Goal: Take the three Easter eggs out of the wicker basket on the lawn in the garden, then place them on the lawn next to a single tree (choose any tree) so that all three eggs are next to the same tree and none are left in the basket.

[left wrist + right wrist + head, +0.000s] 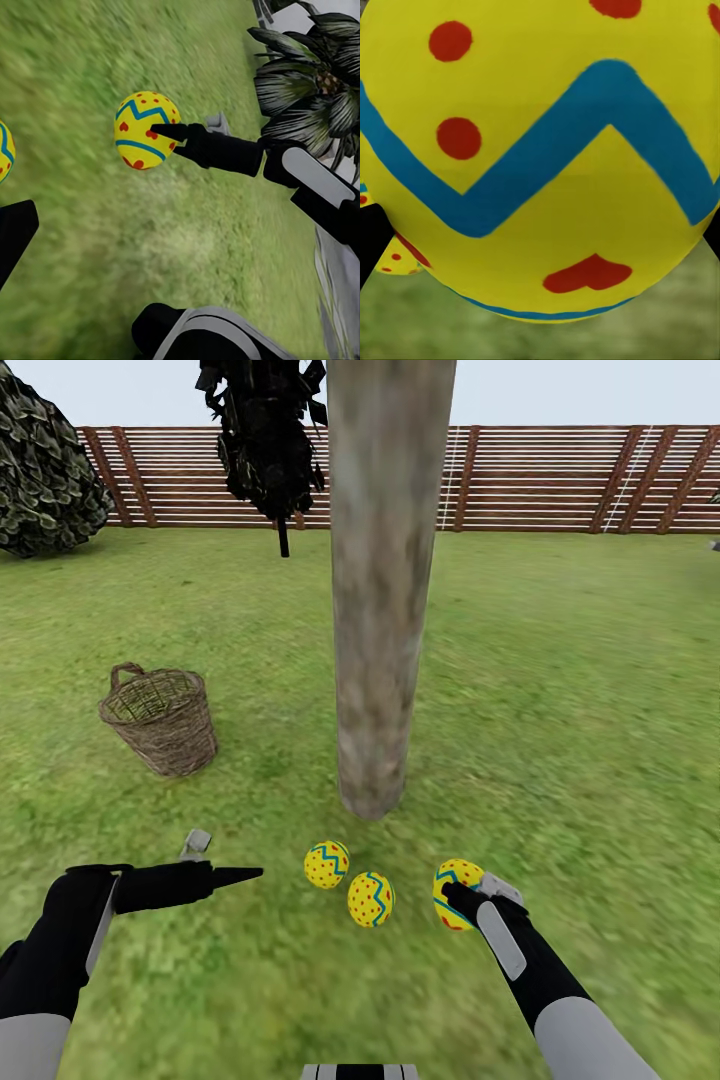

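Gripping the third egg [455, 893] between its closed-in fingers near the tree [383, 610], the right gripper [462, 895] had two eggs [327, 863] lying just to its left, while the left gripper's [225, 860] finger spread could not be told, the wicker basket [160, 718] beyond it.

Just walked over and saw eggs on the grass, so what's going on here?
The robot is moving Easter eggs from the wicker basket to the tree. Two eggs already lie on the lawn by the trunk. The right gripper holds the third egg low beside them. The left gripper holds nothing.
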You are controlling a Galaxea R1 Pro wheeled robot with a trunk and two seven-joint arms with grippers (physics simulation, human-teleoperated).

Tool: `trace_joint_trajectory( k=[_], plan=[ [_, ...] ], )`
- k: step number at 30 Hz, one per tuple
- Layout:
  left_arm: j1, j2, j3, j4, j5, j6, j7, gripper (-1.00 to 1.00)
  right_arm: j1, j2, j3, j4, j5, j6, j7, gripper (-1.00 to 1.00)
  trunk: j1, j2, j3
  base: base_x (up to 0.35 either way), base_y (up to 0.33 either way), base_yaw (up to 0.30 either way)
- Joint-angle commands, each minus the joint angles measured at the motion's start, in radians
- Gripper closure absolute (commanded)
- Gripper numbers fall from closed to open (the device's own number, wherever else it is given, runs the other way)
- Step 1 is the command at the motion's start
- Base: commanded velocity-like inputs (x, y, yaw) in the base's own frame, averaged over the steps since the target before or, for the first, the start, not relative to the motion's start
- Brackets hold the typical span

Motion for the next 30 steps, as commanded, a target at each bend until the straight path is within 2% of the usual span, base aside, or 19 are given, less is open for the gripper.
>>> trace_joint_trajectory(
  k=[1, 5, 11, 17, 30],
  plan=[
    [-0.001, 0.000, 0.001, -0.001, -0.010, 0.010, -0.009, -1.00, 0.000, 0.000, 0.002, -0.002, -0.009, 0.002, -0.009, 1.00, 0.000, 0.000, -0.001, 0.000, -0.032, 0.000],
    [-0.001, 0.000, 0.000, -0.001, -0.011, 0.010, -0.009, -1.00, 0.000, 0.001, 0.003, -0.002, -0.009, 0.002, -0.009, 1.00, 0.000, 0.000, 0.000, 0.002, -0.120, 0.053],
    [-0.001, 0.000, 0.001, -0.001, -0.012, 0.010, -0.009, -1.00, 0.000, 0.000, 0.030, -0.002, -0.009, 0.002, -0.009, 1.00, 0.000, 0.000, 0.003, 0.166, -0.127, 0.214],
    [-0.001, 0.000, 0.000, -0.002, -0.012, 0.007, -0.009, -1.00, 0.000, -0.001, 0.033, -0.002, -0.009, 0.002, -0.009, 1.00, 0.000, 0.000, 0.005, 0.107, -0.047, 0.107],
    [0.000, 0.000, 0.000, -0.002, -0.012, 0.006, -0.009, -1.00, 0.000, 0.000, 0.034, -0.002, -0.007, 0.000, -0.009, 1.00, 0.050, -0.091, -0.035, 0.001, 0.000, 0.035]
  ],
)
